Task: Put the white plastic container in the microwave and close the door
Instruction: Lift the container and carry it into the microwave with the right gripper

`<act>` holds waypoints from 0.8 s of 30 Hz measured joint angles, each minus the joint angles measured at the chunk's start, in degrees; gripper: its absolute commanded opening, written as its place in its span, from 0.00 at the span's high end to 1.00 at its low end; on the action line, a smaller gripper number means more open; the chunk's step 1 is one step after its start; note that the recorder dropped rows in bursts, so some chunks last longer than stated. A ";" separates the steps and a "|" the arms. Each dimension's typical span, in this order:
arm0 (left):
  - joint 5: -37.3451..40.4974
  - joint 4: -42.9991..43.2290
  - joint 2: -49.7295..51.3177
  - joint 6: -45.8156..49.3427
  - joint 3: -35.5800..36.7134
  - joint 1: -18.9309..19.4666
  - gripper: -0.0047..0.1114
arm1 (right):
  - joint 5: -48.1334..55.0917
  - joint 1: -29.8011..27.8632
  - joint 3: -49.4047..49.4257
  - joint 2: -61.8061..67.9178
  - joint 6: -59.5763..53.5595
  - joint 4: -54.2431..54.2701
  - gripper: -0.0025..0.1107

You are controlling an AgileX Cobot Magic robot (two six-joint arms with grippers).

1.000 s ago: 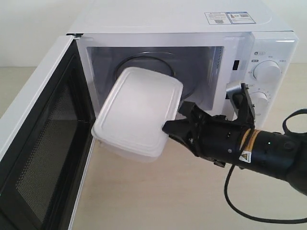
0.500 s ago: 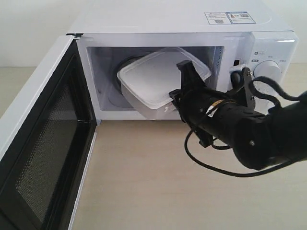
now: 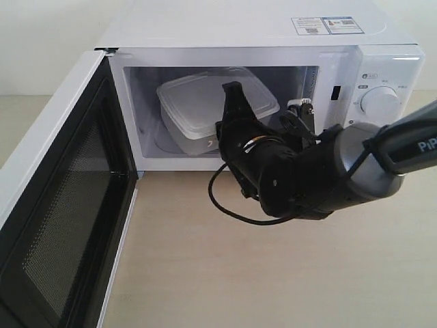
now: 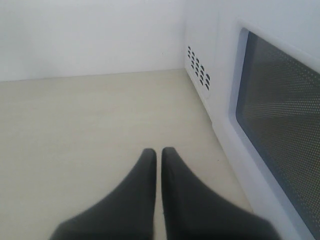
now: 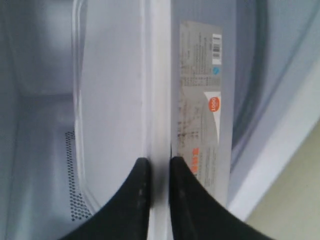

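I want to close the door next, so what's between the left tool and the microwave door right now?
Only bare tabletop. In the left wrist view, the shut left tool hangs over the table, with nothing between it and the door.

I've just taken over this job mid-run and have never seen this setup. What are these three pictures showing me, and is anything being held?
This is a robot with two arms, each ending in a two-fingered pincer. The wide picture comes from a camera off the arms. It looks at a white microwave on a pale table, with its door swung wide open. The other two pictures come from cameras on the wrists, looking along the fingers. The right pincer reaches into the oven and is closed on the rim of a plastic box with a label on its side. The box is inside the cavity, but I cannot tell whether it rests on the floor yet. The left pincer is shut, holds nothing and hovers over the table beside the open door.
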 measured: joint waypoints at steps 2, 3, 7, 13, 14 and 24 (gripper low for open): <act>0.00 0.00 0.00 0.00 0.00 0.00 0.92 | -0.24 0.00 -0.74 -0.02 -2.55 1.65 0.98; 0.00 0.00 0.00 0.00 0.00 0.00 0.92 | -0.38 0.00 -0.99 -0.02 -4.06 2.57 0.98; 0.00 0.00 0.00 0.00 0.00 0.00 0.92 | -0.47 0.00 -1.27 -0.02 -8.32 6.52 0.98; 0.00 0.00 0.00 0.00 0.00 0.00 0.92 | -1.42 0.00 -1.53 -0.02 -13.79 7.58 0.98; 0.00 0.00 0.00 0.00 0.00 0.00 0.92 | -1.54 0.00 -1.80 -0.02 -14.82 7.79 0.98; 0.00 0.00 0.00 0.00 0.00 0.00 0.92 | 0.98 0.00 -6.46 -0.02 -21.16 8.49 0.98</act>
